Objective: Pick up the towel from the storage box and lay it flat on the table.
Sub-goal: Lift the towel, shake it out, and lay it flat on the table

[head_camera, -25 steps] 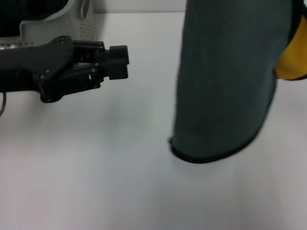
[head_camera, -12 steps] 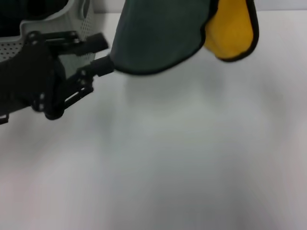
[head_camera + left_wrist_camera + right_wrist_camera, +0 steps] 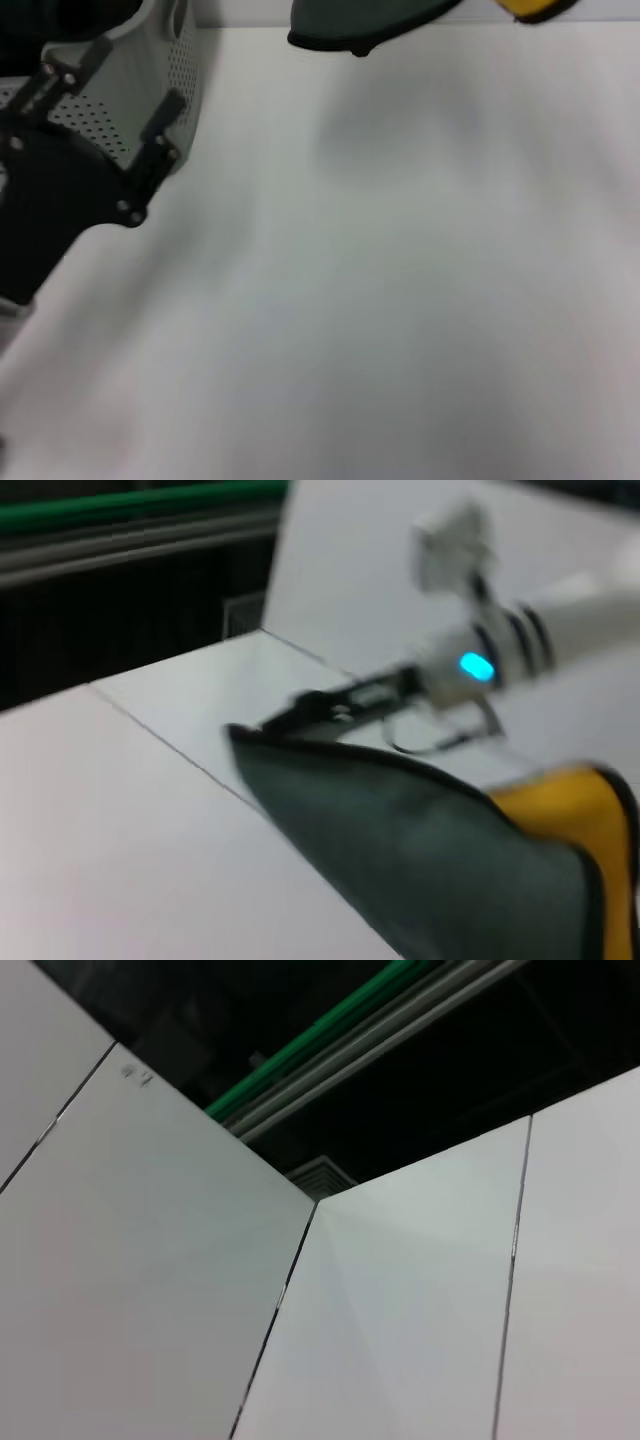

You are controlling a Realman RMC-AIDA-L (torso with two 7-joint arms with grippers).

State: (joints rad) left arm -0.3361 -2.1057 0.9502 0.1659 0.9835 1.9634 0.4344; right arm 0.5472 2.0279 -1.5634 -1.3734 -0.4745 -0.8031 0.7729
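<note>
The towel (image 3: 360,20) hangs in the air at the top edge of the head view, dark green with black binding and a yellow bit (image 3: 535,8). It does not touch the table (image 3: 400,300). In the left wrist view the towel (image 3: 420,850) hangs from my right gripper (image 3: 335,705), which is shut on its upper edge. My left gripper (image 3: 125,80) is raised at the left in front of the storage box (image 3: 185,60), open and empty, apart from the towel.
The white right arm (image 3: 540,640) with a blue light reaches over the table. The right wrist view shows only white wall panels (image 3: 400,1310) and a dark ceiling.
The towel has risen from hanging low over the table to the top edge of the head view. My left gripper has swung up and to the left, toward the box.
</note>
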